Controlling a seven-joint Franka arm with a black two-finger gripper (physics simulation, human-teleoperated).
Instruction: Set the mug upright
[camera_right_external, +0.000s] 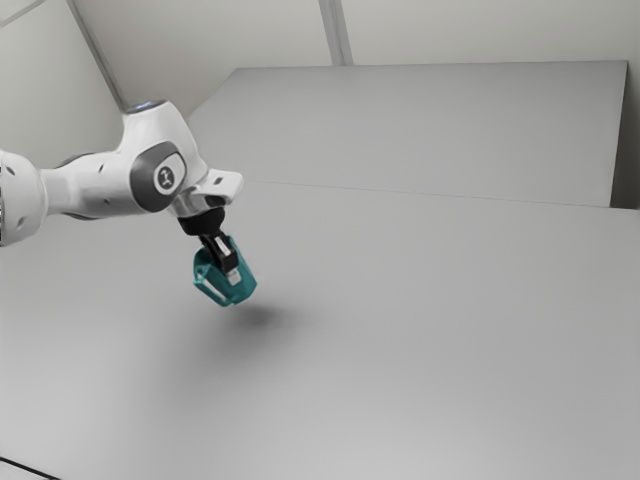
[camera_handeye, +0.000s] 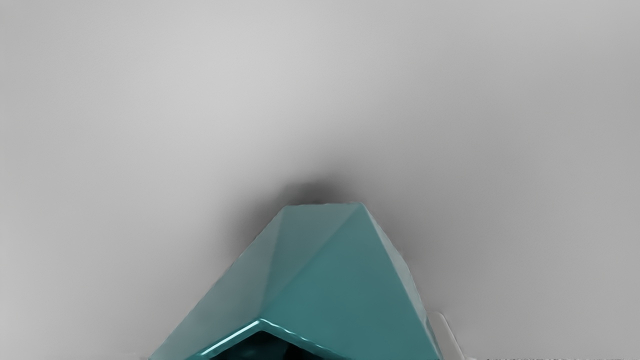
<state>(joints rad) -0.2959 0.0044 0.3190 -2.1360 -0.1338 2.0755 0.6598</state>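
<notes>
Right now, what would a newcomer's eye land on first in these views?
First, the teal, faceted mug, the one strong colour here, gripped between the jaws and held clear of the grey table. Next, the white arm coming in from the exterior view's left, bending down to the mug. Then the soft dark shadow on the tabletop just below the mug.

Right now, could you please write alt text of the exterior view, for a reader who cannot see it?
A black two-finger end effector on a white robot arm holds a teal faceted mug, tilted, above a grey table, its soft shadow below.
</notes>
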